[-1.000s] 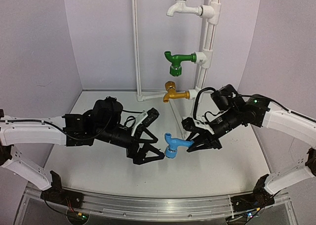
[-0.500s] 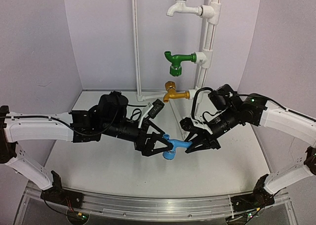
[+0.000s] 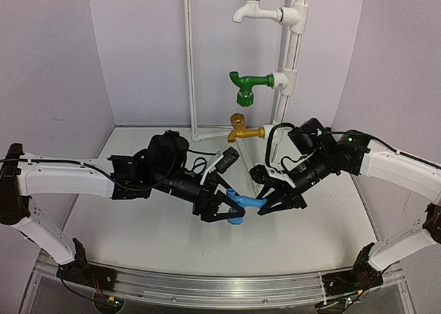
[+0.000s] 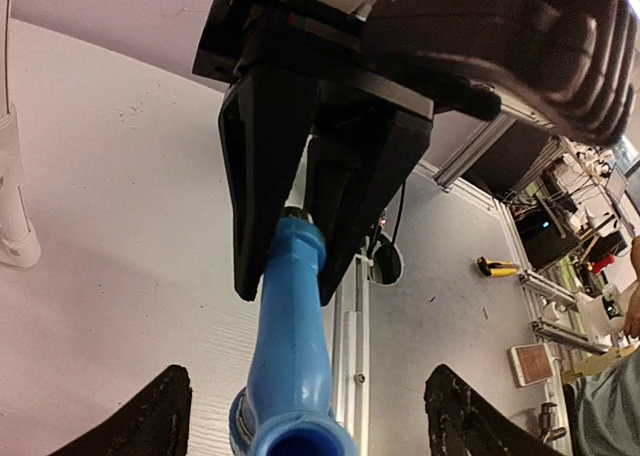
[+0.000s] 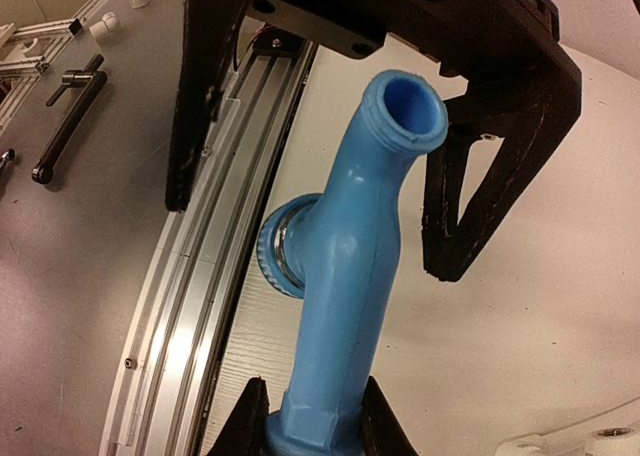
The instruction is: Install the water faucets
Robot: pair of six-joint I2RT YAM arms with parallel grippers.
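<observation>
The sky-blue water faucet (image 3: 242,204) hangs above the table between the two arms. My right gripper (image 3: 270,205) is shut on its hexagonal base end (image 5: 318,416), which its two black fingers (image 5: 240,426) pinch from both sides. The open spout mouth (image 5: 408,108) and the ribbed collar with a silvery ring (image 5: 280,248) point away from that grip. My left gripper (image 3: 224,208) stands open around the spout end of the faucet (image 4: 290,356). Its fingertips (image 4: 160,421) sit well apart on either side, with gaps showing to the blue plastic.
A white pipe stand (image 3: 293,52) at the back carries a white tap (image 3: 251,11), a green tap (image 3: 247,87) and a gold tap (image 3: 242,128). An aluminium rail (image 3: 207,286) runs along the table's near edge. Purple walls enclose both sides.
My left gripper has moved right and forward, from beside the blue faucet to straddling its spout end. The right gripper has kept hold of the faucet, shifting only slightly.
</observation>
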